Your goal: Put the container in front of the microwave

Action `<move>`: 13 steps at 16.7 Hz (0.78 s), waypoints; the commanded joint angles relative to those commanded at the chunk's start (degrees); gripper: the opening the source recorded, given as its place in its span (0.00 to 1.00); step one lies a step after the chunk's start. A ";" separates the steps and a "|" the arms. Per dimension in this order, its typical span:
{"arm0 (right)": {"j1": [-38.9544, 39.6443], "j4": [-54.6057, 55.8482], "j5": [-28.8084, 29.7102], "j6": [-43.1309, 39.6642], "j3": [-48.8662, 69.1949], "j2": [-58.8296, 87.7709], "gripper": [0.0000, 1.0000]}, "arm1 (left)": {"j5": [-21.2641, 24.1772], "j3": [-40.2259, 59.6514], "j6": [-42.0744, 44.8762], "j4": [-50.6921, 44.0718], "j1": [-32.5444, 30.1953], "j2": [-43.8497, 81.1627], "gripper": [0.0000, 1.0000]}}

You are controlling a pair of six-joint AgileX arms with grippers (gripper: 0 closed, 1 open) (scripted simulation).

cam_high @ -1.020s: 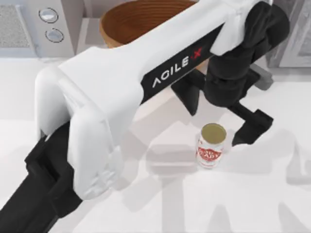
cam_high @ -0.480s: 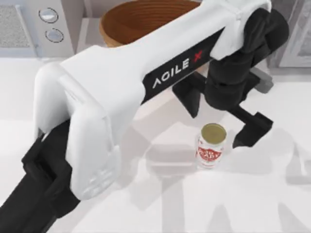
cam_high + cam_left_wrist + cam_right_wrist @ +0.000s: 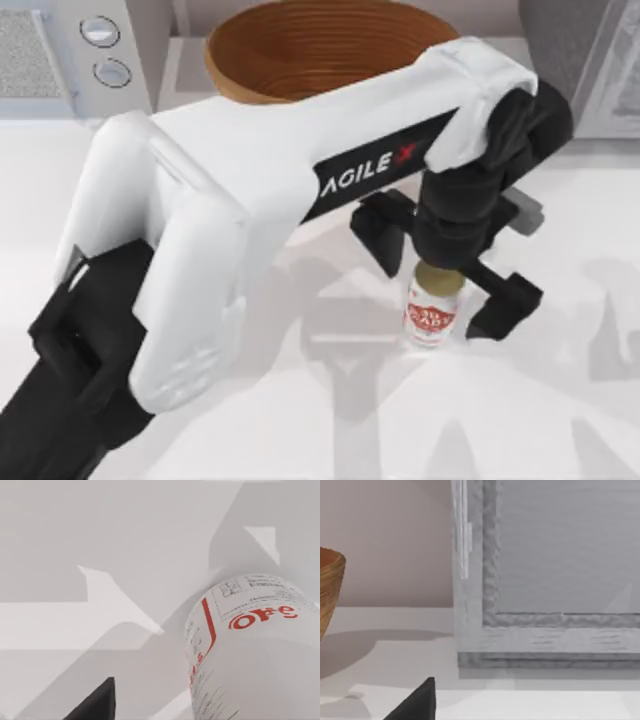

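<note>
At the far left of the top view you see the microwave (image 3: 70,55) with its two dials, standing at the back of the counter (image 3: 560,400). Just right of it sits the brown bowl (image 3: 320,45), partly covered by your left arm, which reaches across from the lower left. Further right, the left gripper (image 3: 440,285) hangs directly over the container (image 3: 431,315), its jaws apart, one finger on each side of the can and neither clearly touching it. The container stands upright on the counter, well apart from the microwave. At the far right stands a darker grey appliance (image 3: 600,70).
</note>
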 joint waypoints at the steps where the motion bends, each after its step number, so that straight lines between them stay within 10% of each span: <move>1: 0.00 0.00 0.00 0.00 0.00 0.00 1.00 | 0.00 0.00 0.00 0.00 0.00 0.00 1.00; 3: 0.00 0.00 0.00 0.00 0.00 0.00 1.00 | 0.00 0.00 0.00 0.00 0.00 0.00 1.00; 13: 0.00 0.00 0.00 0.00 0.00 0.00 1.00 | 0.00 0.00 0.00 0.00 0.00 0.00 0.25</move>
